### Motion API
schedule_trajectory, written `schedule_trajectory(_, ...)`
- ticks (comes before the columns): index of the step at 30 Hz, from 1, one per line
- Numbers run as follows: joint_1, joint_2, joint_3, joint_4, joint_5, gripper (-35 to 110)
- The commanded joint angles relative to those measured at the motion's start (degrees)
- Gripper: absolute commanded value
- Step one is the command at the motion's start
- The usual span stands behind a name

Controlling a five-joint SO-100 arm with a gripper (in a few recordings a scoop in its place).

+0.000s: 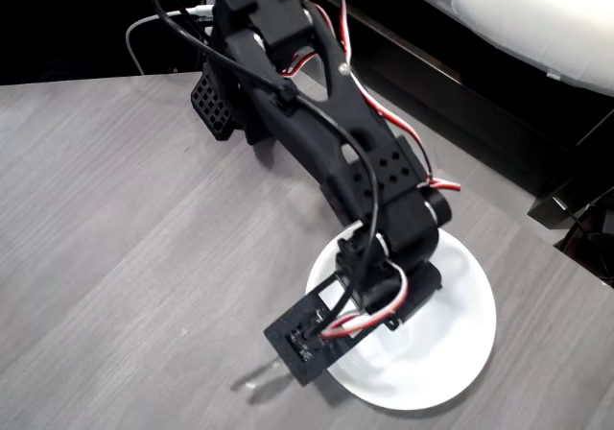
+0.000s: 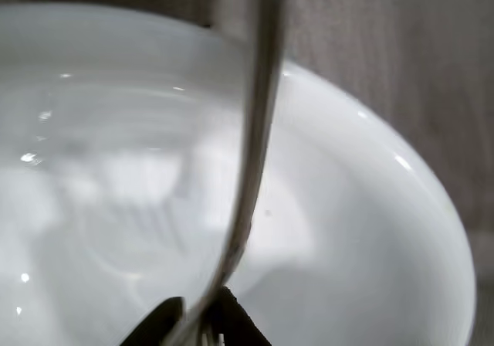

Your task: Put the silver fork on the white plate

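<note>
Grey wood-grain counter [image 1: 115,219] carries the white plate [image 1: 451,353] at the near right. The silver fork [image 2: 258,130] is gripped by the hand [image 2: 197,319] above the plate. Lowering and release are judged to remain.

Overhead view: high, looking down on grey worktop [image 1: 115,238], arm and white plate [image 1: 460,353]; wrist view: very close, facing the same white plate [image 2: 370,230]; shared: plate, worktop.

No legible text or labels anywhere.

Grey wood-grain table [image 1: 115,219]; white plate [image 1: 460,353]
</note>
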Motion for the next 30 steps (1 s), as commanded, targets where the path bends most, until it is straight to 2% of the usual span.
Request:
schedule_trajectory(1,-0.62,-1.23,-3.25,-0.97,0.00,0)
schedule_trajectory(8,-0.62,-2.46,-4.75,-0.79,0.09,1)
schedule_trajectory(15,-0.70,-3.69,-6.24,0.00,-0.35,18)
schedule_trajectory(30,-2.46,-13.18,-17.49,3.43,0.53,20)
